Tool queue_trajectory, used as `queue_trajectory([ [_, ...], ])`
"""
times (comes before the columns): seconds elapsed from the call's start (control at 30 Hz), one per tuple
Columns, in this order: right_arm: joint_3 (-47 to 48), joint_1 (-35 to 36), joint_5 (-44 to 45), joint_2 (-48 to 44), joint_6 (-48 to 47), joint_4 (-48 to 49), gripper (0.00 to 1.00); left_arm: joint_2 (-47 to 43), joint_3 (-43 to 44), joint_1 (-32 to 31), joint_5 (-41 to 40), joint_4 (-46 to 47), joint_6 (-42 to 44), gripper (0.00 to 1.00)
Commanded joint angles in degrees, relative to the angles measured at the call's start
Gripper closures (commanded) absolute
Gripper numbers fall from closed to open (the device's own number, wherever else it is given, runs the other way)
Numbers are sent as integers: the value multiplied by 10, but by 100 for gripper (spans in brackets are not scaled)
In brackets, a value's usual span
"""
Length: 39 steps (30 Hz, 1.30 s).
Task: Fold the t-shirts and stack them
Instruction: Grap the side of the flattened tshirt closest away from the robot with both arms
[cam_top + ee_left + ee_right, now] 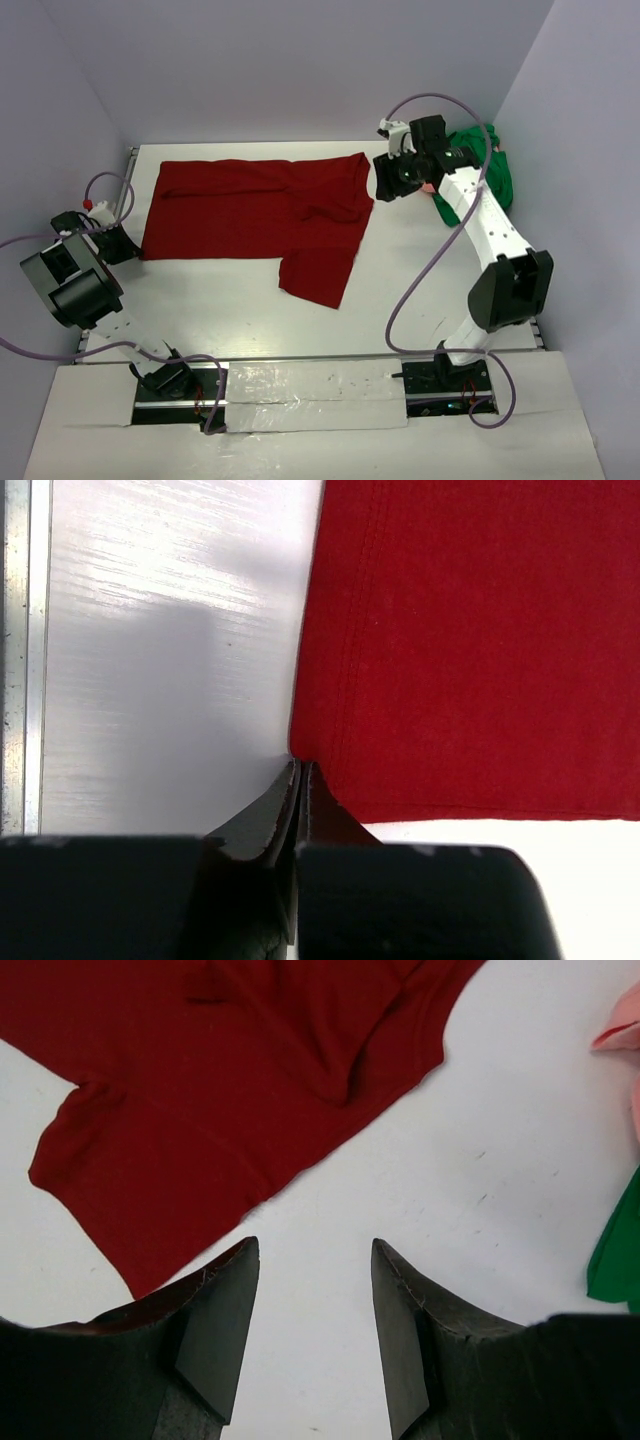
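Observation:
The maroon t-shirt (250, 210) lies spread flat across the back left of the table, with one sleeve pointing toward the front. My left gripper (120, 243) is shut, with its tips (300, 767) at the near left corner of the maroon t-shirt (480, 650), low on the table. My right gripper (385, 180) is open and empty (315, 1245). It hovers over bare table just right of the maroon t-shirt (250, 1070). The green t-shirt (492, 160) lies bunched at the back right, and its edge shows in the right wrist view (618, 1250). The salmon-pink t-shirt (432, 188) peeks out beside it (625, 1040), mostly hidden under my right arm.
Purple-grey walls enclose the table on the left, back and right. A metal rail (15, 660) runs along the table's left edge. Purple cables loop off both arms. The arm bases stand on a taped white board (320, 385) at the front.

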Motion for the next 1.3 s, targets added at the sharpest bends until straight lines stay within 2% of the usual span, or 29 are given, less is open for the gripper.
queue_trajectory([
  [0.0, 47, 10, -14, 57, -36, -80, 44, 7, 6, -3, -13, -17, 9, 98],
  [0.13, 1, 53, 14, 93, -84, -125, 44, 1, 1, -3, -16, -13, 7, 100],
  [0.27, -105, 128, 95, 68, -120, -77, 44, -1, -2, -3, -19, -9, 6, 100],
  [0.33, -136, 157, 93, 68, -123, -68, 43, -1, -1, -3, -19, -11, 6, 100],
  [0.53, -149, 219, 58, 81, -111, -74, 43, -3, -4, -3, -22, -7, 6, 100],
  [0.73, -194, 267, 52, 47, -93, 4, 42, -16, -14, -3, -23, -2, 5, 100],
  [0.97, -264, 331, 102, 7, -83, 98, 39, -21, -16, -3, -21, -3, 3, 100],
  [1.27, -295, 390, 151, 31, -66, 141, 39, -30, -19, -4, -11, -3, -2, 100],
])
